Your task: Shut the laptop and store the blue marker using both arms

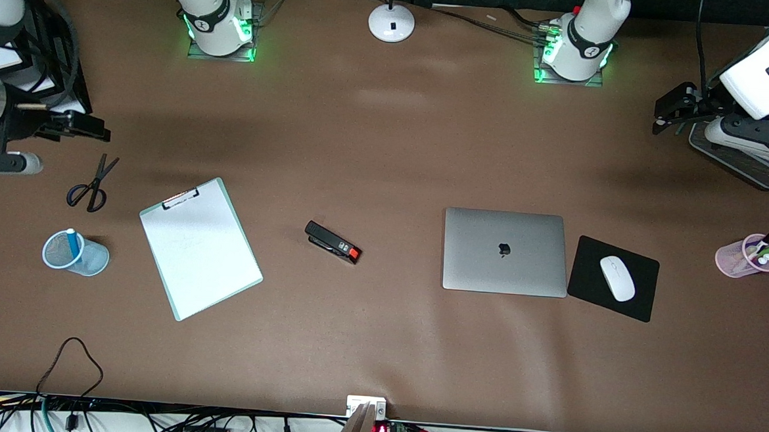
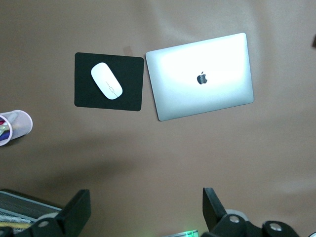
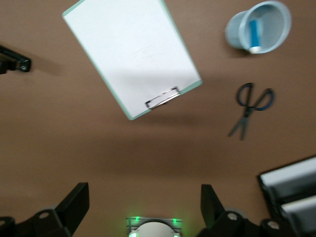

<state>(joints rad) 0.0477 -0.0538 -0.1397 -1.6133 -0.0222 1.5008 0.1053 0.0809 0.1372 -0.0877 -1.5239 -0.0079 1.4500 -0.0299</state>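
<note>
The silver-grey laptop (image 1: 504, 252) lies closed on the table, lid down with the apple logo up; it also shows in the left wrist view (image 2: 200, 76). The blue marker (image 1: 72, 242) stands in a light-blue mesh cup (image 1: 86, 258) toward the right arm's end; the right wrist view shows the marker (image 3: 254, 32) inside the cup (image 3: 237, 30). My left gripper (image 1: 669, 112) is open and empty, held high over the left arm's end of the table (image 2: 146, 197). My right gripper (image 1: 86, 126) is open and empty, high over the right arm's end (image 3: 145, 195).
A white clipboard (image 1: 198, 247) and a black stapler (image 1: 332, 241) lie between cup and laptop; black scissors lie near the cup. A black mouse pad (image 1: 637, 298) with a white mouse (image 1: 617, 277) lies beside the laptop. A pink pen cup (image 1: 747, 256) and a mesh tray (image 1: 749, 164) are at the left arm's end.
</note>
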